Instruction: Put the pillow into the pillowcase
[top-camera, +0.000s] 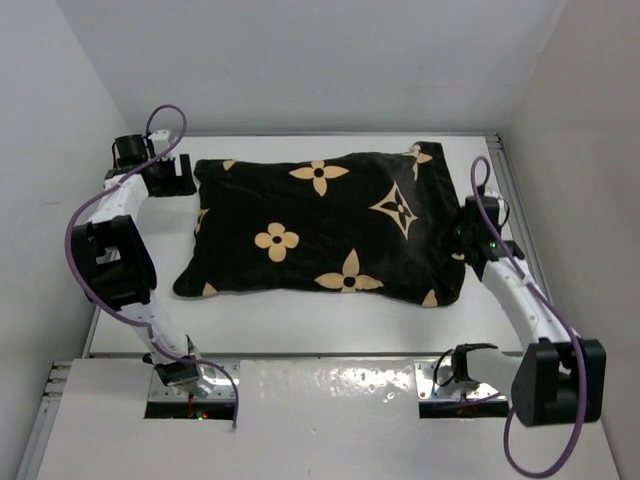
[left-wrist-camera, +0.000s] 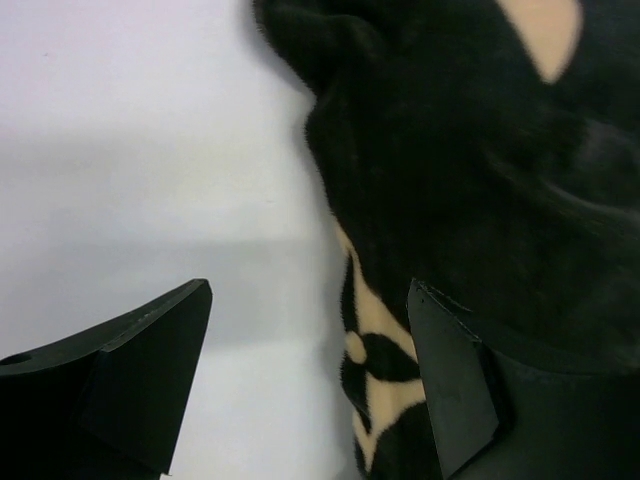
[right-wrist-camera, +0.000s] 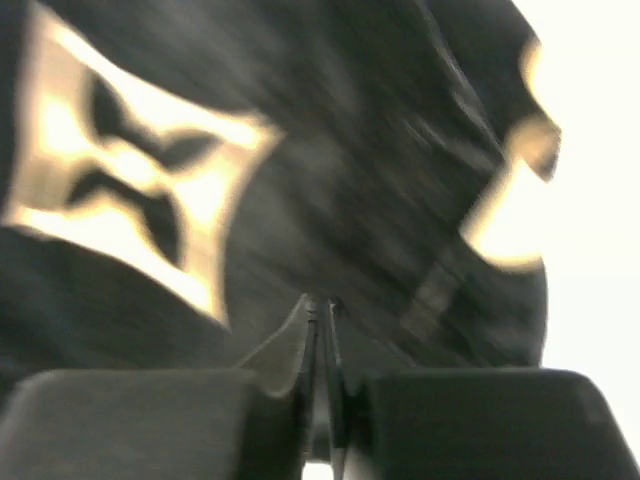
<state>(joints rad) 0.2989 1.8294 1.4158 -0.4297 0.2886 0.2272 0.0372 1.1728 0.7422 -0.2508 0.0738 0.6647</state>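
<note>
Plump pillowcase (top-camera: 320, 225) flat on table (top-camera: 300, 325).
Left gripper (left-wrist-camera: 310, 295) gaping beside its corner; right gripper (right-wrist-camera: 320, 315) nearly closed at opposite edge, possibly on fabric.

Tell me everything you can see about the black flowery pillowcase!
The pillowcase is soft, velvety-looking black cloth printed with tan flowers and diamonds. It looks plump and filled, and lies flat on the white table, long side running left to right. The left pincer stands open by its far left corner. The right pincer sits at its right edge, closed; whether it pinches any cloth is too blurry to tell.
</note>
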